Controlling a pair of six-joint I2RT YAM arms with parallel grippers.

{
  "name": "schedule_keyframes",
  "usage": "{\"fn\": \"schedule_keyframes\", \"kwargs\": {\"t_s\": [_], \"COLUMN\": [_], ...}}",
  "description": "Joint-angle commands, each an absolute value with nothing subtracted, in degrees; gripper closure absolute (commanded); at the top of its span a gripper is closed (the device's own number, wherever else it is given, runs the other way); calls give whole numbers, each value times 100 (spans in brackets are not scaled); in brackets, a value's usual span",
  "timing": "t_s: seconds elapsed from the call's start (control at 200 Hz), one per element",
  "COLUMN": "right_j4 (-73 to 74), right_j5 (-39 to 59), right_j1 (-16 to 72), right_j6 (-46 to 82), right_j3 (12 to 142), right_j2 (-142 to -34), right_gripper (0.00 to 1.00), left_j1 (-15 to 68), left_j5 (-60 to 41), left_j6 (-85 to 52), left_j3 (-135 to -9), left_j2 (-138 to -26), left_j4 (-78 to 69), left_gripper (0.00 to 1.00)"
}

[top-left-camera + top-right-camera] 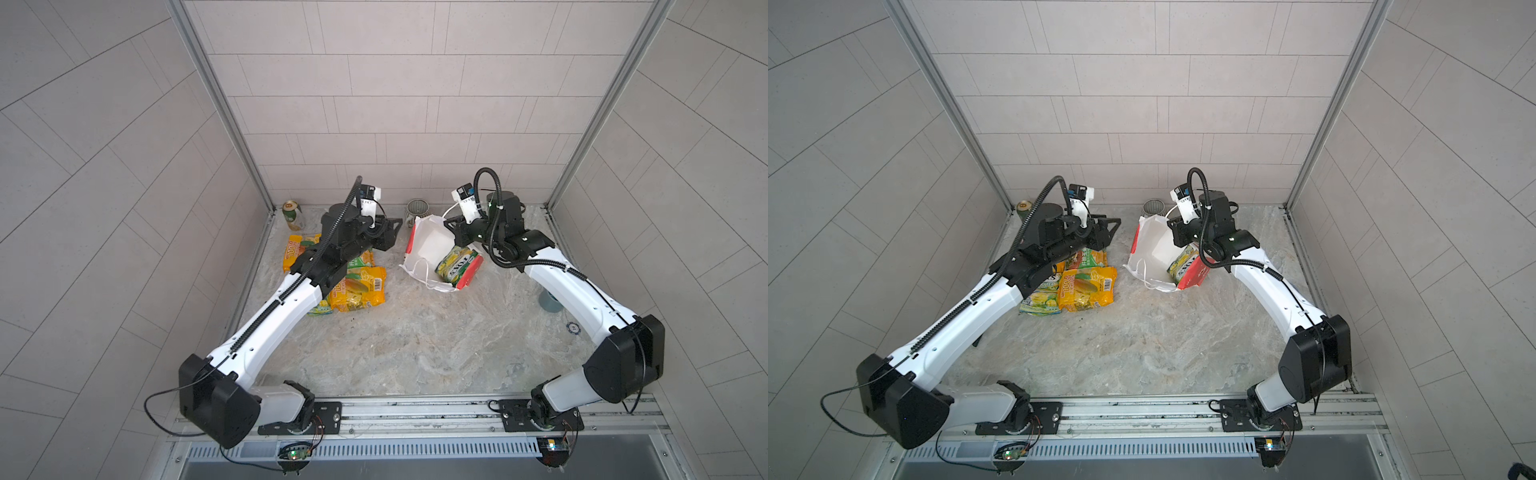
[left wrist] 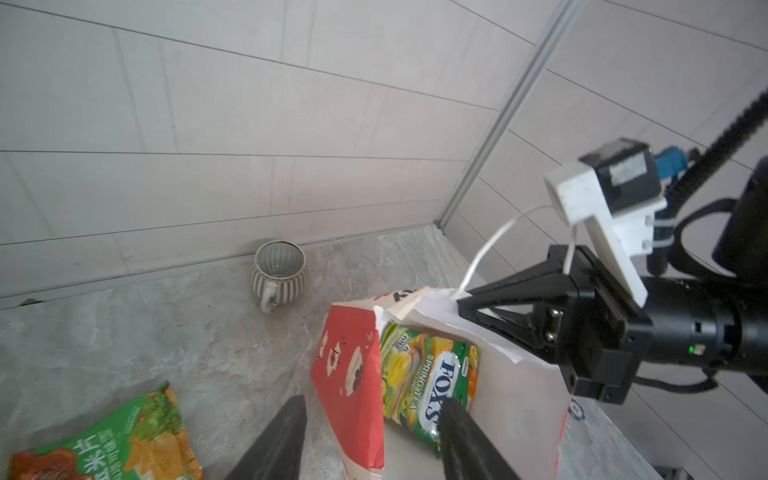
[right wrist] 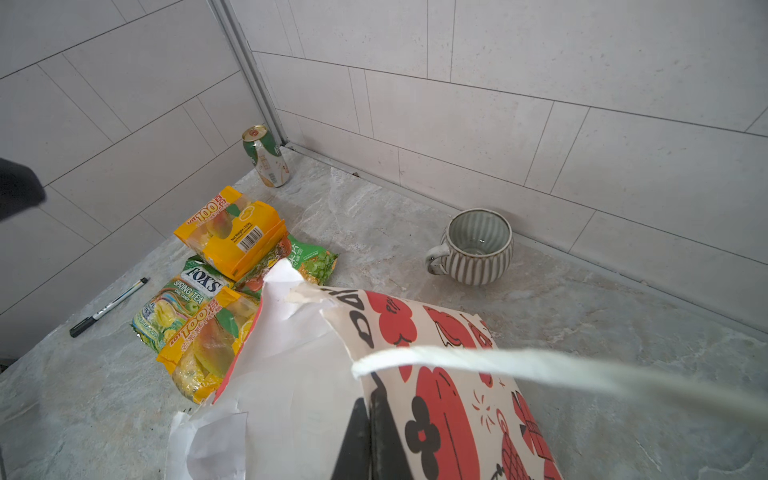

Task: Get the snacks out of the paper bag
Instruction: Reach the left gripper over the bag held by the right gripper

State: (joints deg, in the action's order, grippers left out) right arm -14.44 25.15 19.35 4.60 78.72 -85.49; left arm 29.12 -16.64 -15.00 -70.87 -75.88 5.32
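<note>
1. The paper bag (image 1: 424, 249) is clamped at the rim by the right gripper (image 2: 467, 307).
2. A FOX'S packet (image 1: 455, 262) is seen inside.
3. The left gripper (image 2: 374, 402) is held agape, empty, the bag's red panel (image 2: 349, 374) before it.
4. Four packets (image 1: 359, 289) are piled left of the bag, a mug (image 1: 417, 210) behind.

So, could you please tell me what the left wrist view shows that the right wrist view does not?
Only the left wrist view shows a FOX'S packet inside the bag. Only the right wrist view shows the can, the pen and two yellow packets. Both show the mug, the bag, the green packet and the right end effector, shut on the bag's rim.
</note>
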Motion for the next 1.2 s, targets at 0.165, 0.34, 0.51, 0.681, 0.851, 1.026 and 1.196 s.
{"fn": "schedule_keyframes", "kwargs": {"t_s": [0.165,0.34,0.51,0.681,0.851,1.026,1.196], "right_j4": [-1333,-1257,-1082,-859,-622,-240,-155], "right_j5": [2902,2989,2994,3009,3052,3159,3168], "right_j1": [2124,2215,2215,2215,2215,2215,2215], "right_j6": [-183,-336,-411,-357,-341,-316,-285], "right_j3": [7745,7687,7545,7409,7263,7018,6970], "right_j2": [-8225,-8231,-8121,-8051,-7968,-7834,-7805], "right_gripper": [96,96,96,96,96,96,96], "left_j1": [3761,4031,4219,4485,4530,4603,4630], "left_j5": [-2071,-1859,-1656,-1135,-993,-769,-742], "left_j6": [-503,-337,-360,-516,-1059,-1604,-1837], "left_j3": [-7028,-6990,-6790,-6665,-6501,-6405,-6236], "left_j2": [-7778,-8032,-8339,-8688,-8940,-9211,-9215], "left_j4": [533,559,389,346,110,-36,-332], "left_gripper": [44,44,44,44,38,34,34]}}
